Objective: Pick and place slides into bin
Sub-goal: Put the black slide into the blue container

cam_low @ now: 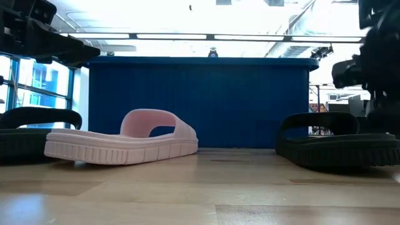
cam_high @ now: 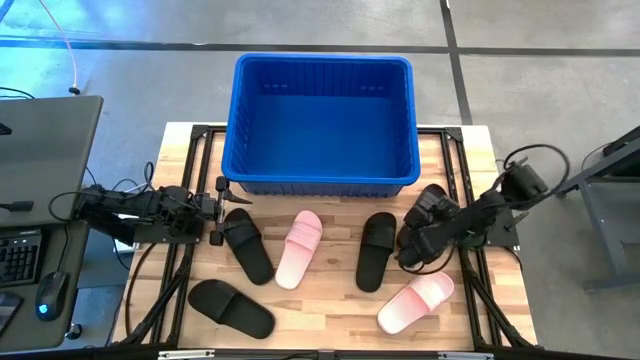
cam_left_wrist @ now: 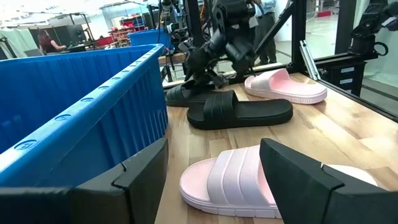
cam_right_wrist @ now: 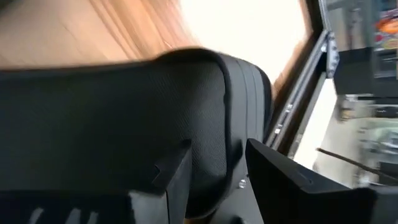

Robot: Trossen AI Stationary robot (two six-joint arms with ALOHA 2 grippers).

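The blue bin (cam_high: 322, 120) stands at the table's far middle. In front of it lie a black slide (cam_high: 247, 246), a pink slide (cam_high: 299, 248) and a black slide (cam_high: 377, 251). Nearer lie a black slide (cam_high: 232, 307) and a pink slide (cam_high: 415, 302). My right gripper (cam_high: 416, 243) is part open around another black slide (cam_high: 432, 198) at the right. My left gripper (cam_high: 216, 210) is open and empty, level, by the bin's near left corner. My right gripper has the black slide's strap (cam_right_wrist: 217, 106) between its two fingers (cam_right_wrist: 171, 180). It comes slanting down from the table's right side. The gripper hides the place of contact in the high view. In the left wrist view the slide (cam_left_wrist: 186, 94) still lies on the table.
The table's metal frame rails (cam_high: 200, 135) run along its edges. A keyboard and a mouse (cam_high: 50, 292) sit on a side desk at the left. Bare wood (cam_high: 330, 315) lies between the near slides. A person (cam_left_wrist: 46, 42) sits far off in the room.
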